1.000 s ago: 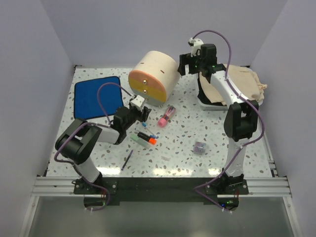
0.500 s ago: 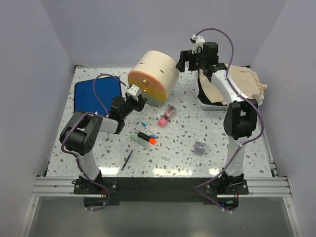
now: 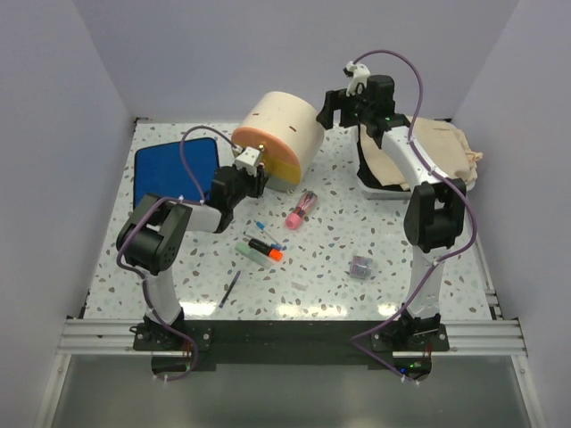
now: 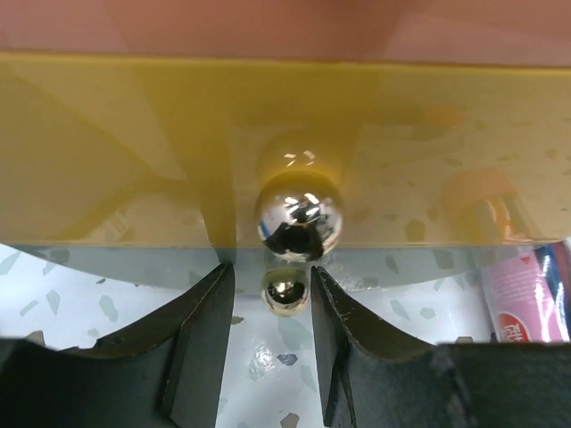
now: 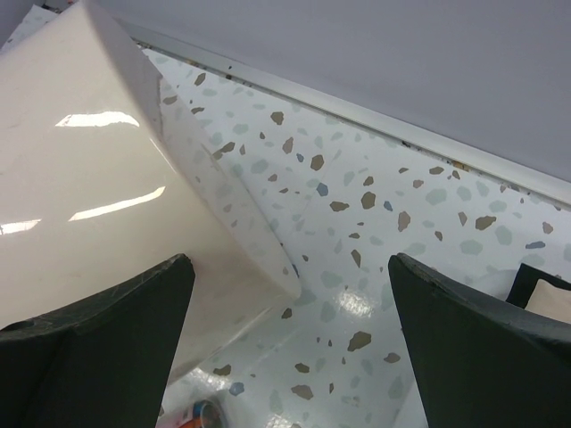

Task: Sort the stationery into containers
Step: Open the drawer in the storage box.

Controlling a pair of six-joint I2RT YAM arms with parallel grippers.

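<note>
Left gripper (image 4: 269,275) reached the cabinet (image 3: 278,134) — jaws half-open astride one of two knobs (image 4: 285,294); right gripper (image 5: 290,263) wide, empty.

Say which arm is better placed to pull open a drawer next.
Left. The left claw flanks a small shiny knob below the yellow drawer front. The right claw hangs open behind the beige cylindrical cabinet.

Beige cabinet (image 3: 278,134) stands upright — highlighter (image 3: 261,252), pink tube (image 3: 301,209), black pen (image 3: 231,289), purple box (image 3: 360,266) loose nearby.
</note>
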